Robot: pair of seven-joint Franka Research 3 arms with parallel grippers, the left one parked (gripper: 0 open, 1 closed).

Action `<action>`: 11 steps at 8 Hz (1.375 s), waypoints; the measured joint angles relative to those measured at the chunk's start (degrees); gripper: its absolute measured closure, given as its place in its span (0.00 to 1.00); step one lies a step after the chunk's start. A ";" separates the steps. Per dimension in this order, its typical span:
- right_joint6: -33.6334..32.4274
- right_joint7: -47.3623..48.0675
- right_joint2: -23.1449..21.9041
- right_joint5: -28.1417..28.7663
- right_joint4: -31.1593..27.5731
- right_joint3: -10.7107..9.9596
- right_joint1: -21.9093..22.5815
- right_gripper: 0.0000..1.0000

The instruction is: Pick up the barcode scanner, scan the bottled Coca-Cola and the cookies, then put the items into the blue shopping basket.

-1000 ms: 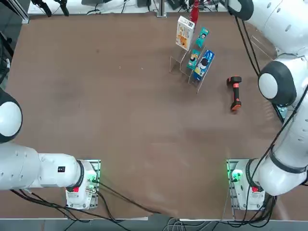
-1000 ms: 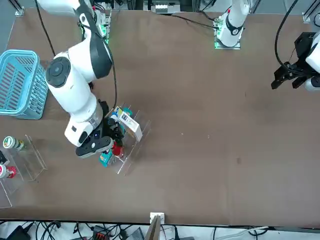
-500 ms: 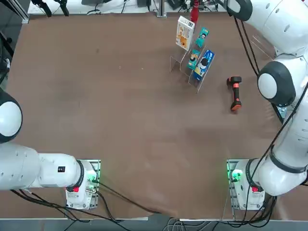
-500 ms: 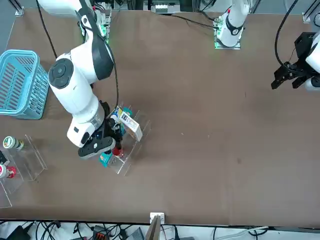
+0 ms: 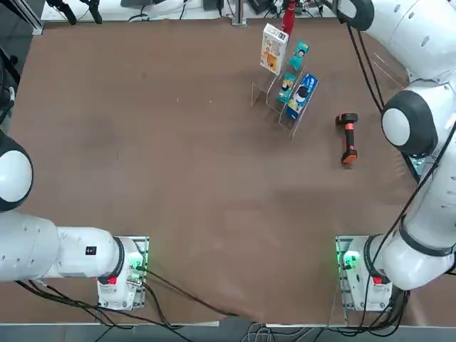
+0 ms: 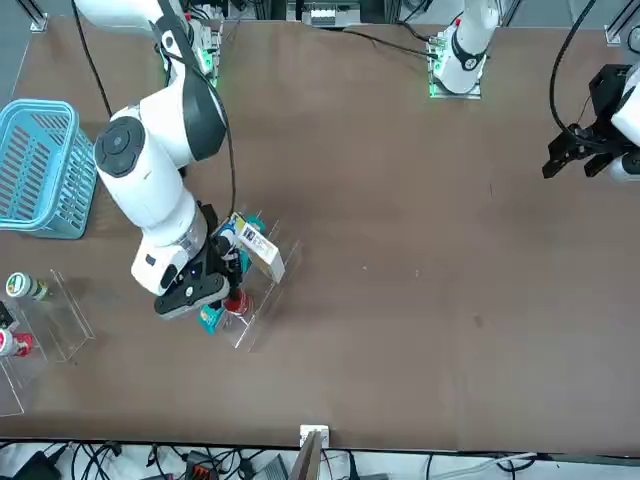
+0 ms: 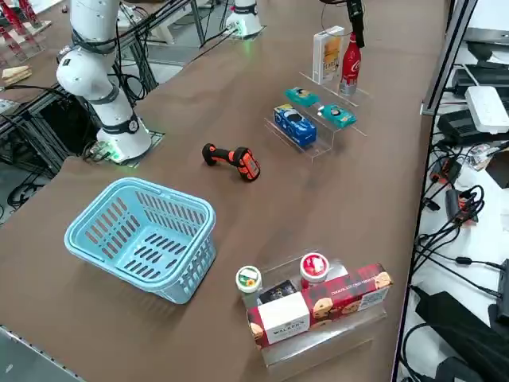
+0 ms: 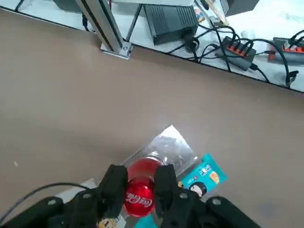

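The bottled Coca-Cola (image 8: 139, 194) stands red and upright on a clear display stand (image 7: 318, 131) at the far side of the table. My right gripper (image 8: 139, 183) comes down over its top, shut on it, one finger (image 8: 116, 183) on each side of the cap. The same bottle (image 7: 349, 60) stands beside the cookies (image 7: 327, 54), a white box with an orange picture. Out on the open table, apart from the gripper, the barcode scanner (image 7: 232, 159) lies on its side. The blue shopping basket (image 7: 143, 236) sits empty near the table's right side.
A blue packet (image 7: 293, 124) and two teal packets (image 7: 302, 96) rest on the stand's lower steps. A second clear stand (image 7: 318, 306) holds a red box and two small bottles. Cables and power strips lie past the table's far edge (image 7: 429, 95).
The gripper's fingers have closed on the top of the Coca-Cola bottle. The arm shifted slightly over the stand. The scanner, cookies and basket have not moved.
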 joint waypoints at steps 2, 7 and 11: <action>-5.92 -0.38 -0.59 0.00 1.29 -0.38 -1.62 0.66; -25.84 -12.26 -9.61 4.35 3.52 -0.68 -12.30 0.66; -24.05 -30.40 -24.72 3.95 -19.05 -1.57 -25.50 0.66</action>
